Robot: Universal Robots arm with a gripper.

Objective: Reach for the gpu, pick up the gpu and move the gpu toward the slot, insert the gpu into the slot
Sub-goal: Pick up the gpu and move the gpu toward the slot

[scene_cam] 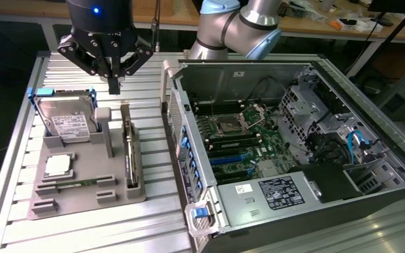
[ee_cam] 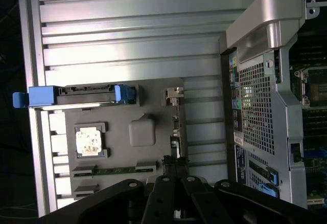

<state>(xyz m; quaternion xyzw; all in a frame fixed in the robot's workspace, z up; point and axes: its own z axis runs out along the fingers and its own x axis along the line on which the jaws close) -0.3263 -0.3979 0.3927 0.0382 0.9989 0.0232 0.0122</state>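
The scene is taken in by the exterior view from high up and at a slant. The ribbed table [scene_cam: 83,232] is covered almost whole, with the grey holder [scene_cam: 83,197] toward the exterior view's left and the open computer case [scene_cam: 399,174] toward its right. The gripper [scene_cam: 114,87] is seen above the holder's far end. The wrist view is pointed steeply down past the gripper [ee_cam: 173,165], whose black linkage is caught close in the foreground, and the table is viewed from much nearer. Shared by both views are the holder, the hard drive [scene_cam: 69,124] stood in it, and the case's perforated wall [ee_cam: 255,111].
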